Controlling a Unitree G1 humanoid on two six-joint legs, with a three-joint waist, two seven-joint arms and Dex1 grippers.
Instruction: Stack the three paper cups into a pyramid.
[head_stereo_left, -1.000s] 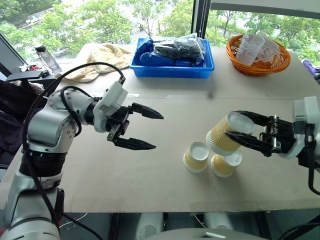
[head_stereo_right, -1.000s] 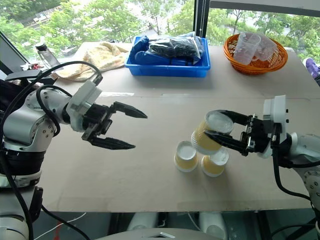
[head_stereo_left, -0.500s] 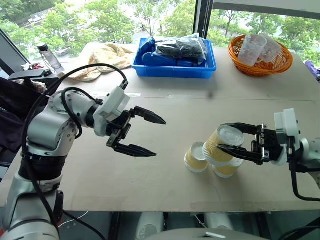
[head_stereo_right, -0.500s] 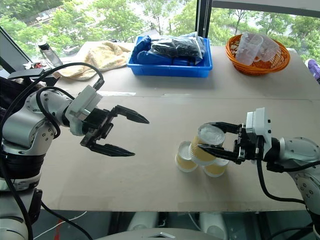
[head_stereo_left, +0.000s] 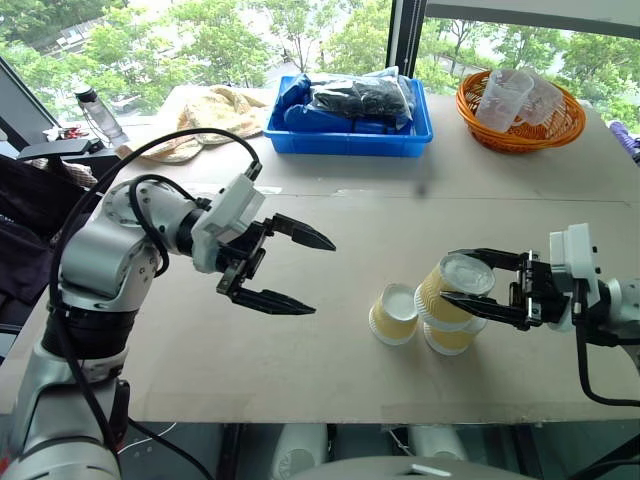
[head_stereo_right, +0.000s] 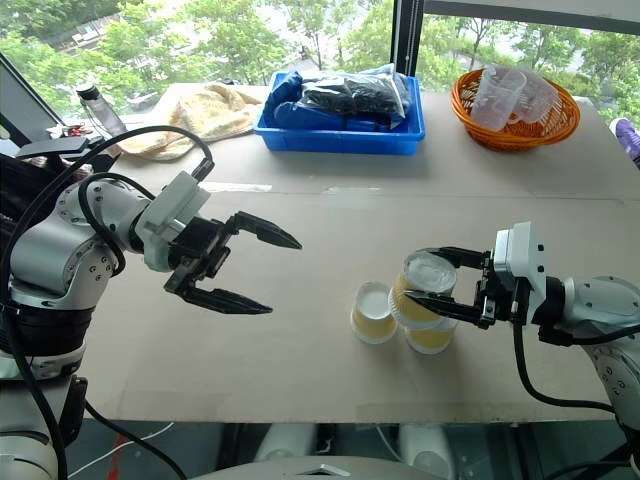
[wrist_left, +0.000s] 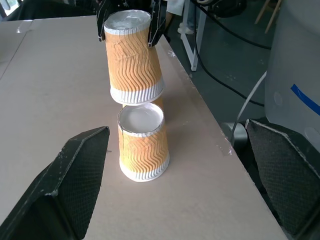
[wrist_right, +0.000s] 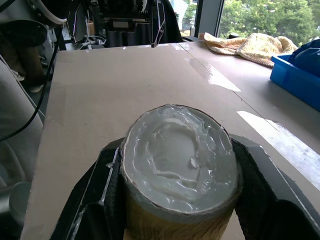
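Two paper cups stand upside down side by side on the table, one to the left (head_stereo_left: 394, 314) and one to the right (head_stereo_left: 450, 338). The third paper cup (head_stereo_left: 448, 293) is upside down and tilted, with my right gripper (head_stereo_left: 450, 276) shut on its upper wall. It hangs just over the other two; I cannot tell whether it touches them. In the left wrist view the held cup (wrist_left: 134, 55) sits right above the nearer cup (wrist_left: 143, 142). My left gripper (head_stereo_left: 322, 277) hovers open and empty over the table, well to the left of the cups.
At the back of the table are a blue bin (head_stereo_left: 345, 135) with dark bags, an orange basket (head_stereo_left: 515, 125) of clear plastic cups, a tan towel (head_stereo_left: 210, 110) and a bottle (head_stereo_left: 95, 118). The table's front edge (head_stereo_left: 330, 415) runs close below the cups.
My right gripper has lowered the held cup onto the pair and turned it more upright. The left gripper has stayed where it was, open.
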